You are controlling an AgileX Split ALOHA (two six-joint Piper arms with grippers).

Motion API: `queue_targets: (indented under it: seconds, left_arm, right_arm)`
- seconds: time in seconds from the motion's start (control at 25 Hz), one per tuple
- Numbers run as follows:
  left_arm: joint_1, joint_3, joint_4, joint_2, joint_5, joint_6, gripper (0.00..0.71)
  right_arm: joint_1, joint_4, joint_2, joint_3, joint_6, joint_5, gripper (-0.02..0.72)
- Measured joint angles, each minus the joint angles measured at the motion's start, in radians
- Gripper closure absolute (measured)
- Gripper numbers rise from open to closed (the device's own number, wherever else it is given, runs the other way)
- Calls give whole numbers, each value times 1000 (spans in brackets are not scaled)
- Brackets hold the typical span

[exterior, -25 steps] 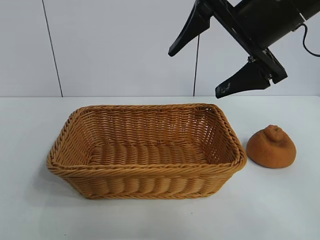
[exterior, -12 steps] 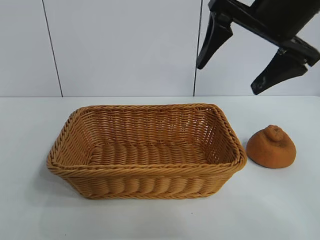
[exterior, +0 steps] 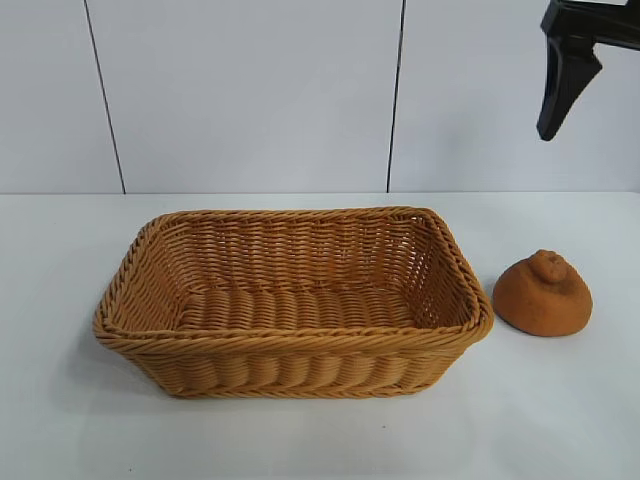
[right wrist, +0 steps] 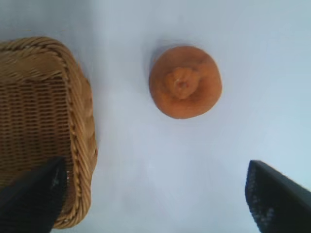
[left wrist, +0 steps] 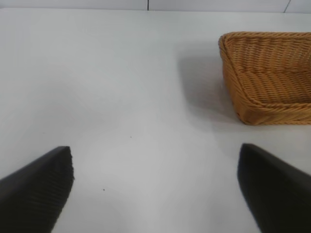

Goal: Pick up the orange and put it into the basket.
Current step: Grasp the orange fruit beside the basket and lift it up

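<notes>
Right of the basket (exterior: 300, 300), orange (exterior: 542, 293) untouched on table. Right gripper (right wrist: 155, 194) high above it, spread wide, empty (approach step). Next: descend, straddle. Left gripper (left wrist: 155, 189) spread, idle beside basket.

So the orange (exterior: 542, 294) is a dull brownish-orange lump with rough skin, rounded, with a knobby little bump on top pointing up. It's sitting on the white tabletop (exterior: 560, 420) just beside the basket's right end, close to it but not touching. The basket (exterior: 292, 340) is a rectangular tan-golden wicker thing with sloped sides and a braided rim, way wider than the orange. It's standing upright, long side facing the exterior camera, and nothing's inside it. The orange is completely outside it.
</notes>
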Motion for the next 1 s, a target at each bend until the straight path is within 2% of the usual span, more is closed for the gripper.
queue_targets:
  seconds: [0.24, 0.44, 0.68, 1.0]
  left_arm:
    - [0, 0, 0, 0, 0, 0, 59]
    - [0, 0, 0, 0, 0, 0, 59]
    - [0, 0, 0, 0, 0, 0, 59]
    - [0, 0, 0, 0, 0, 0, 59]
  right_arm:
    - [-19, 18, 52, -1, -12, -15, 21]
    - [-19, 38, 151, -1, -22, -87, 21]
    - [-19, 39, 288, -1, -25, -171, 21]
    - [-19, 17, 432, -1, -25, -216, 21]
